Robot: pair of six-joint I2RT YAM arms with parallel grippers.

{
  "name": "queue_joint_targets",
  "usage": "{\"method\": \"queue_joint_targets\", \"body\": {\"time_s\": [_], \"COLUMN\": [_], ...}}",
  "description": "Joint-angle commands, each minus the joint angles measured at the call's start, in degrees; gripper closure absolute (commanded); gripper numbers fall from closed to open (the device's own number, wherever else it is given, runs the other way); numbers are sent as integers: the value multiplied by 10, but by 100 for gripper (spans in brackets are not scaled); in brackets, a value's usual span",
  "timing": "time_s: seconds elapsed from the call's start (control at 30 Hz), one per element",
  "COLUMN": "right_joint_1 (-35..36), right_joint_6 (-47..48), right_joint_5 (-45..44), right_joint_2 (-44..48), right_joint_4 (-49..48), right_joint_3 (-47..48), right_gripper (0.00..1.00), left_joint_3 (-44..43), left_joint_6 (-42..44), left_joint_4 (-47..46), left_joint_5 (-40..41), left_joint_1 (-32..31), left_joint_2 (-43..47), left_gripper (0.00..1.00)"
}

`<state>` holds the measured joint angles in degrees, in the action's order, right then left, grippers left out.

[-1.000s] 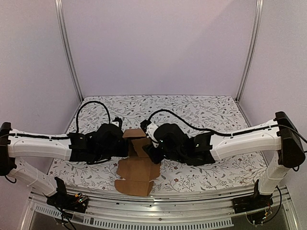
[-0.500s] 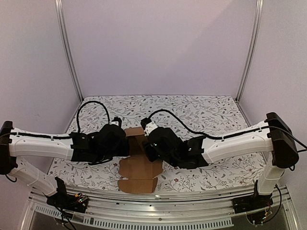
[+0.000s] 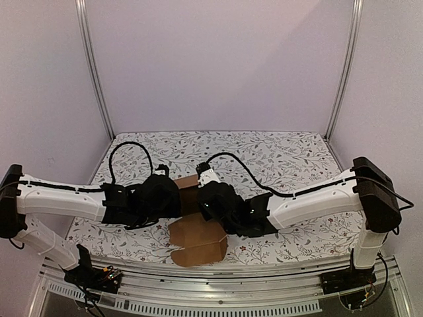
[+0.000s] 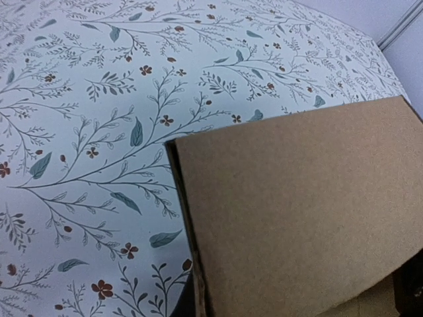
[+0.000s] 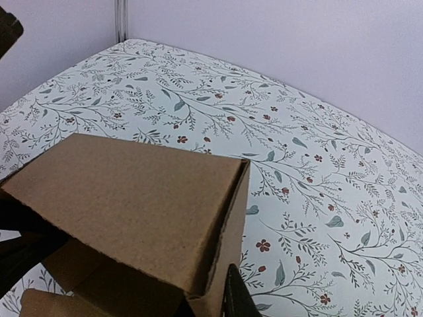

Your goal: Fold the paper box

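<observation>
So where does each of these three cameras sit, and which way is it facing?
Top external: fixed high behind the arms, looking down at the floral table; the left arm and right arm meet over the paper box.
Left wrist: on the left arm, close on a raised box panel; a sliver of the left finger shows.
Right wrist: on the right arm, facing the back wall across a box corner; the right finger shows.
Shared: all see box and table.

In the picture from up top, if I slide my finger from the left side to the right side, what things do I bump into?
white left arm → black left gripper → brown cardboard paper box → black right gripper → white right arm
</observation>
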<state>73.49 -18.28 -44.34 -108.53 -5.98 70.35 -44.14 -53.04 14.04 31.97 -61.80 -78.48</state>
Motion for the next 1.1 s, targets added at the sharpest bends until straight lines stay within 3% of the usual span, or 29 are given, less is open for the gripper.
{"method": "queue_joint_targets", "body": {"time_s": [0.0, 0.23, 0.27, 0.4, 0.57, 0.8, 1.07], "right_joint_1": [19, 38, 39, 39, 38, 14, -38], "right_joint_6": [-4, -8, -7, -4, 10, 24, 39], "right_joint_5": [-8, -36, -37, -55, -86, -63, 54], "right_joint_2": [-19, -24, -24, -26, -32, -31, -17], "right_joint_4": [-33, -40, -40, -33, -20, -15, -49], "right_joint_3": [25, 29, 30, 35, 40, 25, -31], "right_gripper": [100, 100, 100, 100, 100, 100, 100], "left_joint_3": [-18, -24, -25, -29, -30, -19, 30], "left_joint_6": [-6, -6, -5, 1, 11, 35, 69], "left_joint_4": [-16, -18, -17, -17, -12, 22, 77], "left_joint_5": [-17, -22, -24, -37, -55, -99, -138], "left_joint_1": [-15, -15, -14, -15, -15, -15, -15], "left_joint_2": [-10, -15, -17, -20, -11, 36, 131], "left_gripper": [100, 100, 97, 71, 51, 40, 31]}}
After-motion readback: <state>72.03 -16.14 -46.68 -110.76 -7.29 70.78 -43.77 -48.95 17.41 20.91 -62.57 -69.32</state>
